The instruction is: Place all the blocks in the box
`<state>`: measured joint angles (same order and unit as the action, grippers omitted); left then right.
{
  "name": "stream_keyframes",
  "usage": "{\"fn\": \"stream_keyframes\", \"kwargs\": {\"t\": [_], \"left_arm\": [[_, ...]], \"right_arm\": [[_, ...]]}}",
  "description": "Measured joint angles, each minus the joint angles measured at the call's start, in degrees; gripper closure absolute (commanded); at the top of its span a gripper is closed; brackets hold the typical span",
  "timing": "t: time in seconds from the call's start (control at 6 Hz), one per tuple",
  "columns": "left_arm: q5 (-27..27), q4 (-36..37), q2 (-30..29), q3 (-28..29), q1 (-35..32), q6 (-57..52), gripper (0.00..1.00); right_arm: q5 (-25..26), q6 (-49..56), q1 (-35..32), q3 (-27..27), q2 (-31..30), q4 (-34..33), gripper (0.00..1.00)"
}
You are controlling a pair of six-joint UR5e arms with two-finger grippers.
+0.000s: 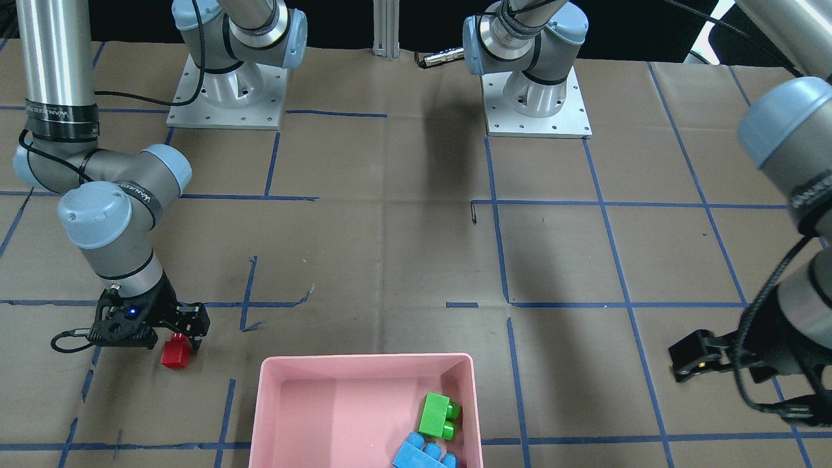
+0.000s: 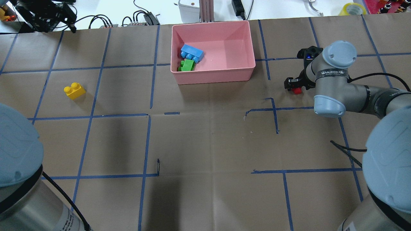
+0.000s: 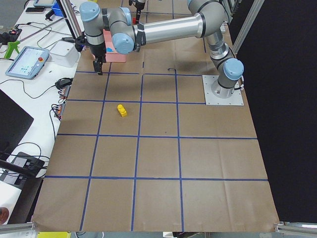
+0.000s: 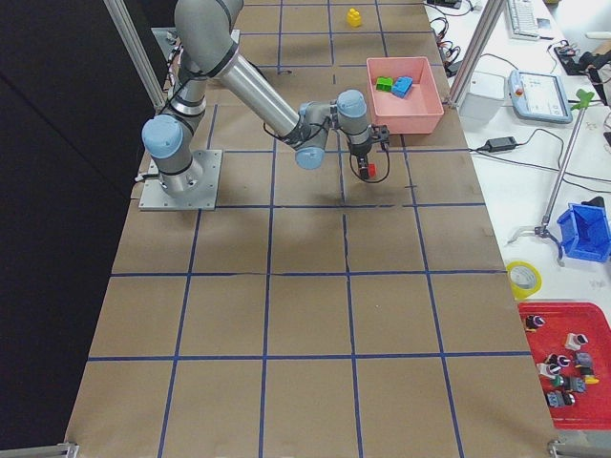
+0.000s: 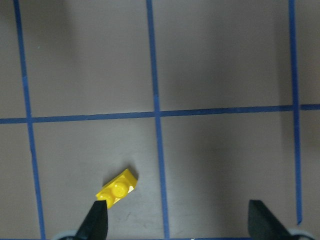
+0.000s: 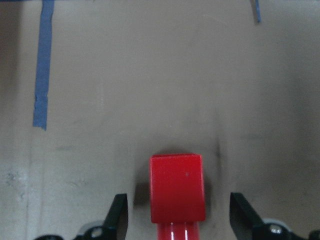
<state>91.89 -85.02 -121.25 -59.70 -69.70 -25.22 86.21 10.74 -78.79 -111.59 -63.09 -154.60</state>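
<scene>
- Red block (image 6: 177, 192): glossy, square body with one stud. It stands on the tabletop near the far edge, to the robot's right of the box (image 2: 224, 75).
- Right gripper (image 6: 177, 215): fingers apart, one on each side of the red block, clear of its faces.
- Green block (image 2: 187, 65) and light-blue block (image 2: 192, 53): lie together inside the pink box, against its left wall.
- Yellow block (image 2: 74, 90): two studs, on the tabletop toward the left edge, well apart from the box.
- Left gripper (image 5: 180, 220): fingers apart, raised over the far-left corner.
</scene>
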Motion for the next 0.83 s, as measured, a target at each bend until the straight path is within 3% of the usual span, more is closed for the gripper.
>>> {"fn": "stream_keyframes", "kwargs": {"t": [0.17, 0.33, 0.83], "left_arm": [[0.16, 0.05, -0.38, -0.74, 2.40, -9.47, 0.01], [0.44, 0.04, -0.30, -2.14, 3.38, -20.04, 0.02], [0.41, 2.96, 1.12, -9.94, 4.52, -48.76, 0.02]], "right_arm": [[-0.54, -0.10, 0.01, 0.24, 0.08, 0.11, 0.84], [-0.66, -0.13, 0.03, 0.27, 0.09, 0.41, 0.92], [-0.40, 0.71, -0.11, 3.58, -1.15, 2.37, 0.94]]}}
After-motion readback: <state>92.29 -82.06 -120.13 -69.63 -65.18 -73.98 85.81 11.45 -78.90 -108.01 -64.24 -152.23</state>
